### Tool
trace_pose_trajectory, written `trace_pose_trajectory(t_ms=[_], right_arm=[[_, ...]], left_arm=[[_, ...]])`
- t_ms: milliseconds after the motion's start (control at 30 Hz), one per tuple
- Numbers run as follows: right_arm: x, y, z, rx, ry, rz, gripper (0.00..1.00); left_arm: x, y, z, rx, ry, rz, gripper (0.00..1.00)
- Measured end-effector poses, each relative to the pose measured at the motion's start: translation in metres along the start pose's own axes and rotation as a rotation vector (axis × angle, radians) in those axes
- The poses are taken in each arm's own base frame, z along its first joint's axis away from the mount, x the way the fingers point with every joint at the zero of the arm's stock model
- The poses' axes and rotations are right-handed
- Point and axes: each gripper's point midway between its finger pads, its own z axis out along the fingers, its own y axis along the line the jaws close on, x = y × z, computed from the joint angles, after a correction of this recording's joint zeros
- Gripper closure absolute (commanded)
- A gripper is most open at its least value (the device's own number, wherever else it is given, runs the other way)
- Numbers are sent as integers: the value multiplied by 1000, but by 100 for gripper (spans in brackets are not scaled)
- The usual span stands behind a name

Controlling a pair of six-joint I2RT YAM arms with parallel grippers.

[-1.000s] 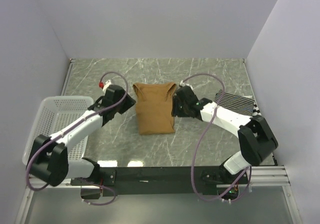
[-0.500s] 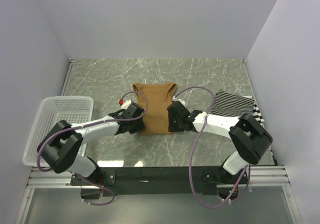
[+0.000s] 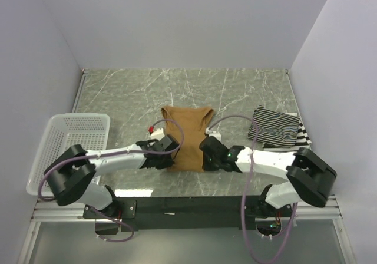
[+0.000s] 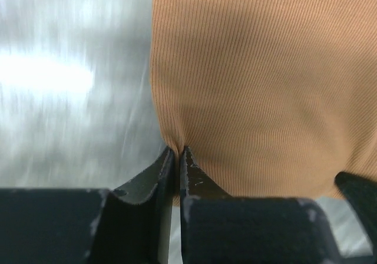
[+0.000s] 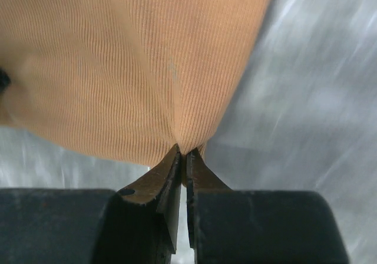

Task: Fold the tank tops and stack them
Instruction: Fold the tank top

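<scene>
A tan-brown tank top (image 3: 187, 135) lies flat in the middle of the table, neck end away from the arms. My left gripper (image 3: 169, 158) is shut on its near left corner; the wrist view shows ribbed tan cloth (image 4: 253, 87) pinched between the fingertips (image 4: 178, 152). My right gripper (image 3: 204, 159) is shut on the near right corner, cloth (image 5: 129, 69) gathered at its tips (image 5: 184, 154). Striped tank tops (image 3: 277, 128) lie folded at the right side of the table, apart from both grippers.
A white mesh basket (image 3: 65, 149) stands at the left edge of the table. The marble table (image 3: 177, 87) is walled on three sides. Purple cables loop over both arms.
Both grippers moved down the sides of the tan top to its near corners and shut on them. The top has slid slightly toward the arms.
</scene>
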Motion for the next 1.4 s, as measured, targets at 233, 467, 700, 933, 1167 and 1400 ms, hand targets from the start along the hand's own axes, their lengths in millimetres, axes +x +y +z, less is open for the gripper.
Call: trace_pose_trajectory(t_ms=[233, 467, 700, 933, 1167, 1400], right_arm=[[60, 2, -33, -53, 80, -34, 51], [29, -10, -53, -45, -3, 57, 41], [-89, -45, -67, 5, -240, 267, 50], [-171, -82, -47, 64, -322, 378, 68], [-180, -100, -2, 107, -238, 398, 76], [-166, -107, 38, 129, -144, 407, 79]], left_arm=[[54, 15, -41, 43, 117, 68, 58], [-2, -7, -75, 125, 23, -61, 54], [-141, 23, -73, 69, -256, -419, 71], [-194, 67, -14, -104, -273, -546, 99], [-197, 63, 42, -127, -173, -537, 99], [-182, 46, 69, -89, -90, -505, 99]])
